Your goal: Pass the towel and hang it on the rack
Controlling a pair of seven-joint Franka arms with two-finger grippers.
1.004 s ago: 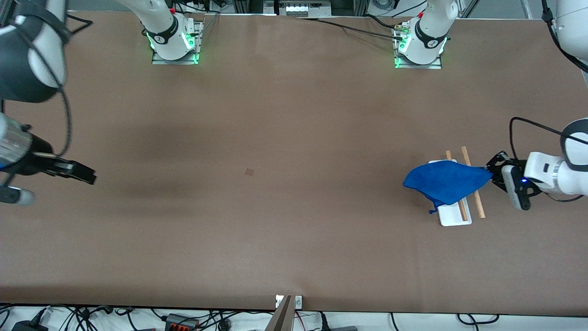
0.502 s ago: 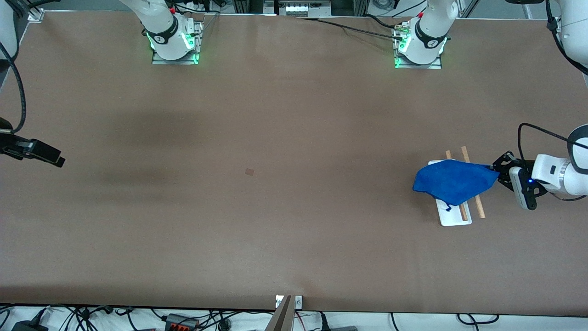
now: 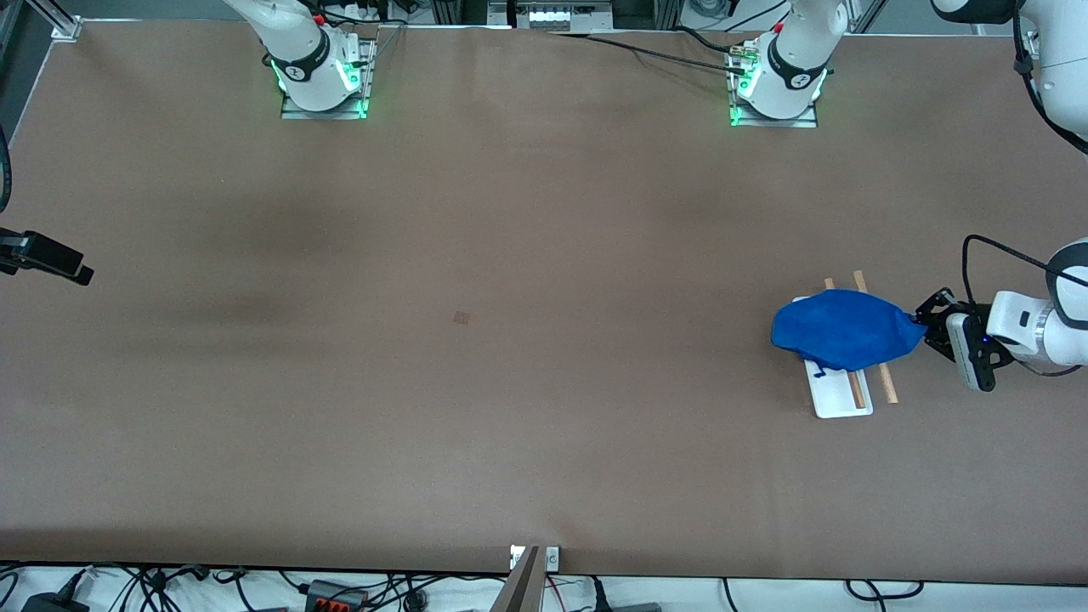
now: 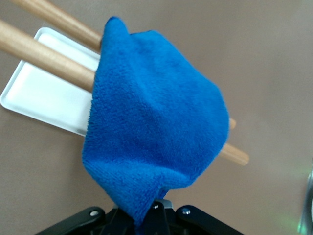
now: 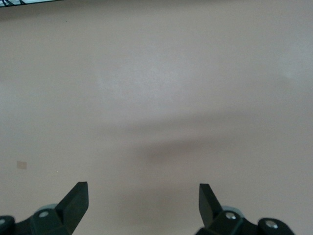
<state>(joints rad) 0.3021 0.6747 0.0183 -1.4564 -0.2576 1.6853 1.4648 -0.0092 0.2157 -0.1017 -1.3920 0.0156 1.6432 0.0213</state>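
Observation:
A blue towel (image 3: 843, 340) lies draped over the two light-wood bars of the rack (image 3: 884, 384), whose flat white base (image 3: 837, 401) stands at the left arm's end of the table. My left gripper (image 3: 925, 328) is beside the rack, shut on one corner of the towel. In the left wrist view the towel (image 4: 156, 142) hangs over both bars (image 4: 39, 49) above the white base (image 4: 39, 95). My right gripper (image 5: 143, 196) is open and empty over bare table at the right arm's end; only its tip (image 3: 51, 259) shows in the front view.
The brown table (image 3: 510, 382) bears a small dark square mark (image 3: 461, 318) near its middle. The two arm bases (image 3: 321, 72) stand along the edge farthest from the front camera. Cables lie off the nearest edge.
My left gripper has drawn the towel over the rack bars, and the towel now sits bunched on them. My right arm has pulled back toward its end of the table, almost out of view.

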